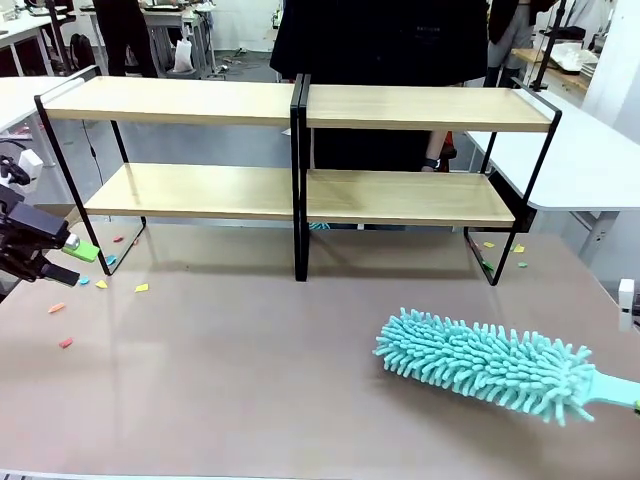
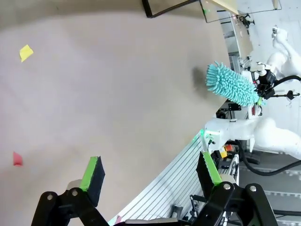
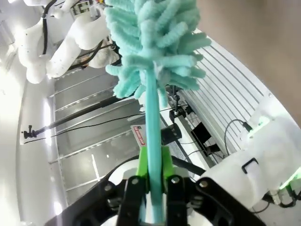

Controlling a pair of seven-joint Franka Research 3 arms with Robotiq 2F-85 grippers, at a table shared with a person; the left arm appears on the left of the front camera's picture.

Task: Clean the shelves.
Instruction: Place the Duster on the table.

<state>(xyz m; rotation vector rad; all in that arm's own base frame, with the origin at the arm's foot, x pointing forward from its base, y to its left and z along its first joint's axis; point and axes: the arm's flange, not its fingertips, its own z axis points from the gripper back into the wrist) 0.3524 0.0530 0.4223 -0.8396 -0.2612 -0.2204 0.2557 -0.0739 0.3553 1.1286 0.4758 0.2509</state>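
So the left gripper [image 2: 149, 176] is just parked at about 9 o'clock on the table [image 1: 250, 380], jaws spread wide with nothing between them, sitting next to a scatter of little paper scraps [image 1: 100, 283] near the rack's left foot. The shelves [image 1: 300, 190] run across the back at 12 o'clock, 2 joined units with 2 boards each, and all 4 boards look bare to me, can't really spot dust from here. Over at 4 o'clock the teal duster [image 1: 485, 365] has its fluffy head low over or on the table, can't tell which, well short of the rack, and the right gripper [image 3: 151, 181] is clamped tight on its thin handle. My read: the tool is grabbed but wiping hasn't started. Next move probably calls for lifting the duster, swinging it up toward 12 or 1 o'clock, then sweeping along a board without snagging the black frame.
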